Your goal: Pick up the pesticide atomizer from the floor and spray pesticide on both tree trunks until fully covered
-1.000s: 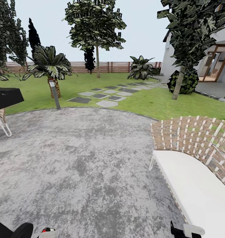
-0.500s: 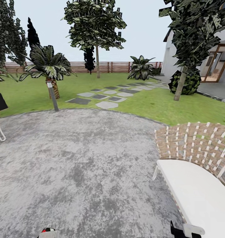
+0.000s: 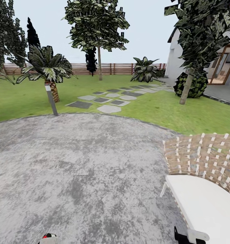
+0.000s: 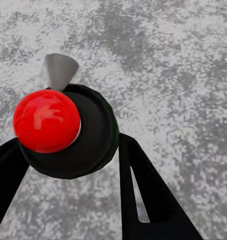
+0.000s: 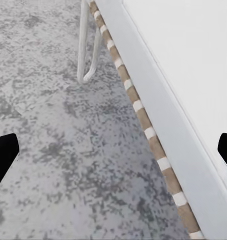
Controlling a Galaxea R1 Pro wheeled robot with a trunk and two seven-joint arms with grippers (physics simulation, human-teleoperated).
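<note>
Atomizer in my left gripper, on the grey patio.
My left gripper [image 4: 68,165] pinches the pesticide atomizer [image 4: 47,121]; my right gripper [image 5: 113,150] hangs spread beside the white-cushioned chair [image 5: 183,65].

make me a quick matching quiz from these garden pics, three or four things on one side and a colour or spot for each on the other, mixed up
Things:
1. sprayer
2. fence
3. stepping stones
4. chair cushion

Descriptions:
A. white, by the robot's right arm
B. brown slats along the far edge of the lawn
C. red top, between the left gripper's fingers
D. flat grey slabs set in the grass

Pairs: 1-C, 2-B, 3-D, 4-A
</note>
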